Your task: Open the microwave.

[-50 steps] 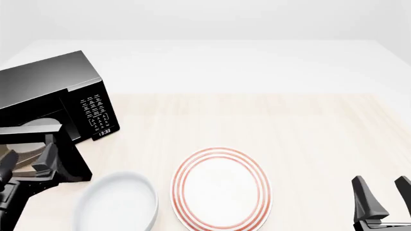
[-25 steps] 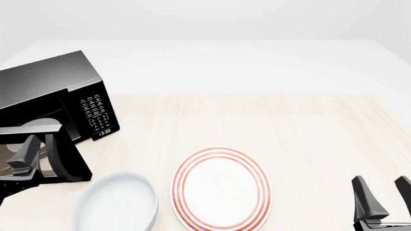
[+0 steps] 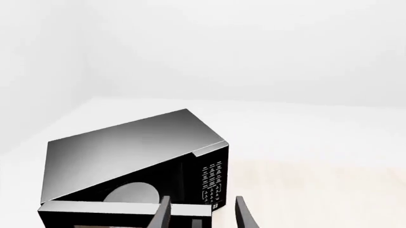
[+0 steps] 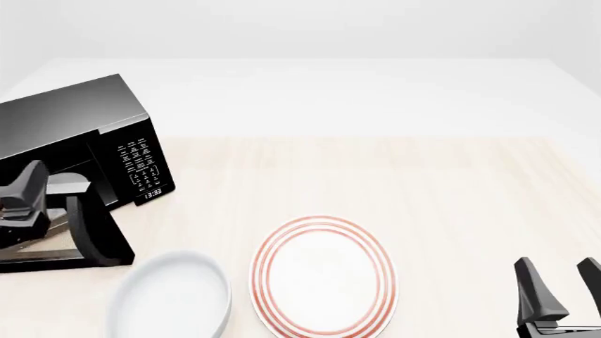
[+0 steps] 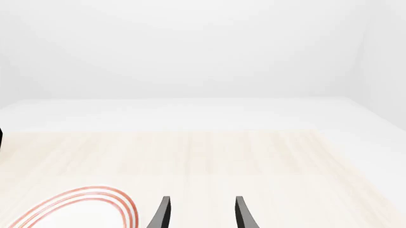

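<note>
Microwave door hangs open, left wrist shows turntable (image 3: 130, 194), both fingers (image 3: 163, 214) spread empty.

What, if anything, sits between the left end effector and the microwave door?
Nothing visible. The left end effector is right at the microwave door, which already stands swung open. The white bowl and striped plate lie nearer the camera, clear of it.

One microwave (image 4: 103, 151), one red-ringed plate (image 4: 324, 276), one white bowl (image 4: 171, 299) (partly cropped), two tools.
</note>
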Controlling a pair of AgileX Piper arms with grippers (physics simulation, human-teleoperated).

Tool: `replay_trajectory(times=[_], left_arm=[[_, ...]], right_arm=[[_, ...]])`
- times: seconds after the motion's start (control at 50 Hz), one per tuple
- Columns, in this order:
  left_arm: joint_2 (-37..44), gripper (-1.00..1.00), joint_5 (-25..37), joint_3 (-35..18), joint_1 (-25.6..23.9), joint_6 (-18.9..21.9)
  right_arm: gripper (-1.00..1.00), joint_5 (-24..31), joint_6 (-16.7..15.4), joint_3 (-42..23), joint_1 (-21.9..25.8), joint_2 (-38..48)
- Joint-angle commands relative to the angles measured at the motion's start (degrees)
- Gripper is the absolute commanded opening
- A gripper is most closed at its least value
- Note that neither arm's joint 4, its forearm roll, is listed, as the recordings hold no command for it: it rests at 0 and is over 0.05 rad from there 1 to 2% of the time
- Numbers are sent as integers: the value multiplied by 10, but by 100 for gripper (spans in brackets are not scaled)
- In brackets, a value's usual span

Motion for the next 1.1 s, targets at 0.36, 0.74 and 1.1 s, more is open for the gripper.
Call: replay_trajectory(times=[0.36, 0.74, 1.1], left_arm=[[139, 100, 23, -136, 5, 35], [216, 100, 144, -266, -1, 36], [252, 100, 291, -362, -17, 37]], right_arm=[[100, 0, 0, 0, 0, 0], [100, 0, 0, 0, 0, 0], [100, 0, 0, 0, 0, 0]])
